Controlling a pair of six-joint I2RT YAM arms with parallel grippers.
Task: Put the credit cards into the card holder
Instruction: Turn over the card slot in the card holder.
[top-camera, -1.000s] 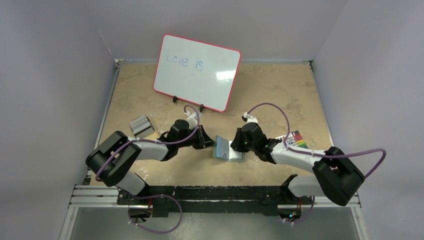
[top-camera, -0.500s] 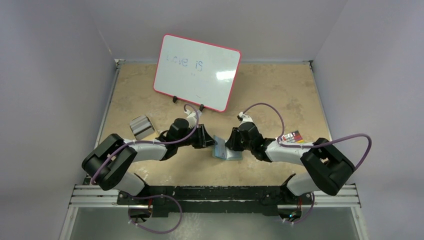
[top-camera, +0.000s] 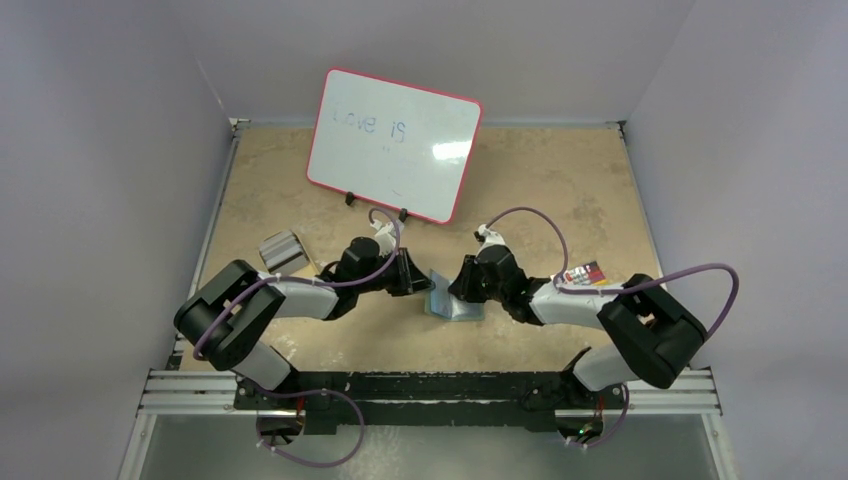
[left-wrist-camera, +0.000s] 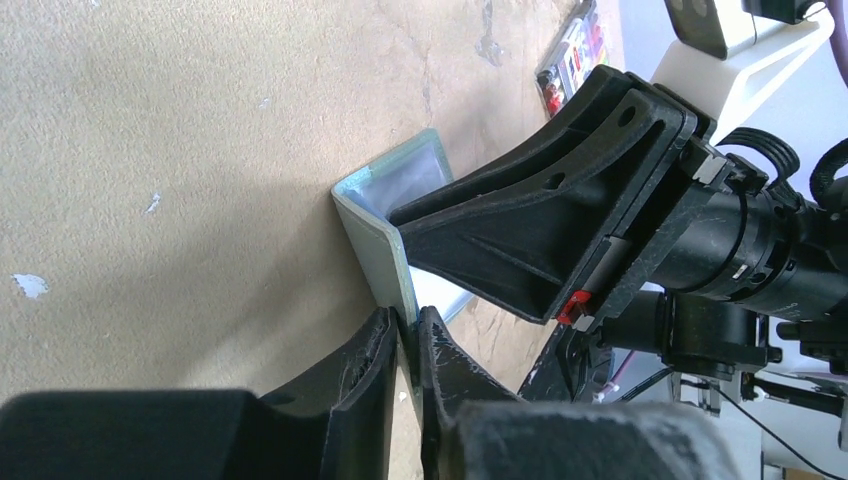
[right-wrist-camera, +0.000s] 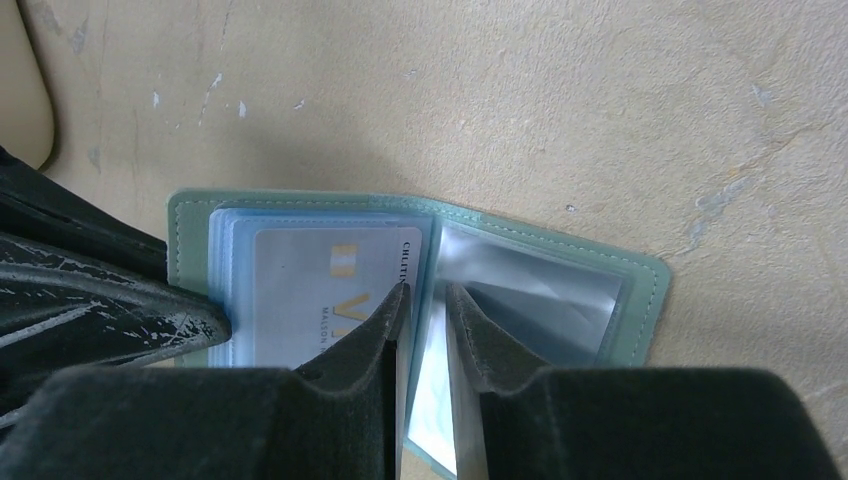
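The sage-green card holder (top-camera: 456, 306) lies open between the arms. Its left flap (left-wrist-camera: 385, 220) is lifted upright, and my left gripper (left-wrist-camera: 405, 322) is shut on that flap's edge. In the right wrist view the holder (right-wrist-camera: 640, 290) shows clear sleeves, with a pale credit card (right-wrist-camera: 310, 280) with gold lettering in the left stack. My right gripper (right-wrist-camera: 425, 298) is closed around a thin pale blue sheet standing at the fold. Whether that sheet is a card or a sleeve I cannot tell. The right gripper's fingers (left-wrist-camera: 520, 230) loom over the holder.
A pink-framed whiteboard (top-camera: 393, 145) stands on its feet at the back. A silver ribbed case (top-camera: 281, 250) lies behind my left arm. A colourful pack of markers sits under the right arm. Side walls close in the table.
My right arm has drawn in to the left, bringing its gripper and the holder slightly leftward. The holder's left flap now stands more upright. My left arm has barely shifted.
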